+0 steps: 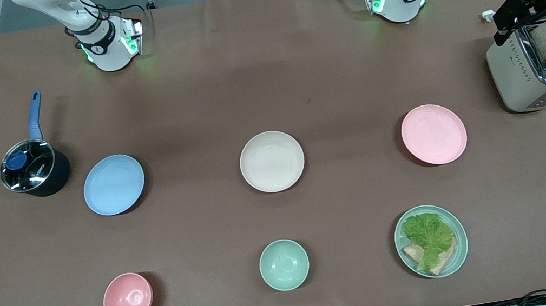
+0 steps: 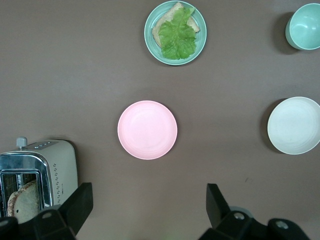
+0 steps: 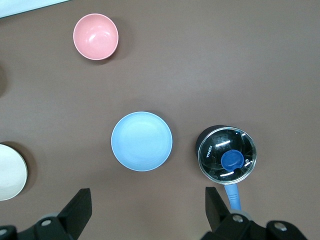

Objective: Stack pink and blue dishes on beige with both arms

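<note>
The pale pink plate [image 1: 434, 134] [image 2: 147, 130] lies toward the left arm's end of the table. The pale blue plate [image 1: 113, 184] [image 3: 141, 141] lies toward the right arm's end. Between them, in the same row, sits the cream-beige plate [image 1: 271, 161] [image 2: 294, 125] [image 3: 9, 171]. All three are bare and flat on the brown cloth. My left gripper [image 2: 148, 196] hangs high and open toward the left arm's end of the table. High toward the right arm's end, my right gripper [image 3: 148, 197] is open as well. Neither holds anything.
A toaster [image 1: 539, 67] with bread stands at the left arm's end. A lidded pot [image 1: 33, 168] with a blue handle stands beside the blue plate. Nearer the front camera are a pink bowl [image 1: 127, 298], a mint-green bowl [image 1: 283, 264] and a mint-green plate [image 1: 459, 257] with lettuce and bread.
</note>
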Robot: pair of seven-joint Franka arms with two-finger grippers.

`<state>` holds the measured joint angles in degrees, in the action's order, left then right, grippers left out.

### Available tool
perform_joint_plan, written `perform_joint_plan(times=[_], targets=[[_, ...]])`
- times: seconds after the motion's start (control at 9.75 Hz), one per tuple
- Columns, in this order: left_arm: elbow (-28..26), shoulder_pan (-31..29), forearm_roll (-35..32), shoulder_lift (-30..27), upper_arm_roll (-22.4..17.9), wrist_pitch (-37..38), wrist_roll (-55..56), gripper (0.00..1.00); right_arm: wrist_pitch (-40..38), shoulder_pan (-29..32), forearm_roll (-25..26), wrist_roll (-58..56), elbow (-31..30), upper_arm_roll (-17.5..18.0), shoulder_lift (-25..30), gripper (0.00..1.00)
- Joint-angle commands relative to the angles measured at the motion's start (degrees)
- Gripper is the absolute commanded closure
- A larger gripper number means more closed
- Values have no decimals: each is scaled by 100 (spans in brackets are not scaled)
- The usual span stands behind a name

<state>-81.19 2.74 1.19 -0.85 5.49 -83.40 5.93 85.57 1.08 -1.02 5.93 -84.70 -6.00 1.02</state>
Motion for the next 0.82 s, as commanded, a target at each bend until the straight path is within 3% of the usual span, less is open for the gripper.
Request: perform_joint_plan(times=[0.0, 0.41, 0.72], targets=[[-239, 60, 74, -56, -91, 43, -74, 0, -5, 15, 102, 40, -117, 20, 117, 0], [-239, 51, 91, 15, -170, 43, -92, 0, 13, -20, 102, -134, -125, 29, -31, 0], [-676, 7, 283, 67, -617, -131, -756, 1, 555, 120, -722, -759, -606, -103, -698, 0]])
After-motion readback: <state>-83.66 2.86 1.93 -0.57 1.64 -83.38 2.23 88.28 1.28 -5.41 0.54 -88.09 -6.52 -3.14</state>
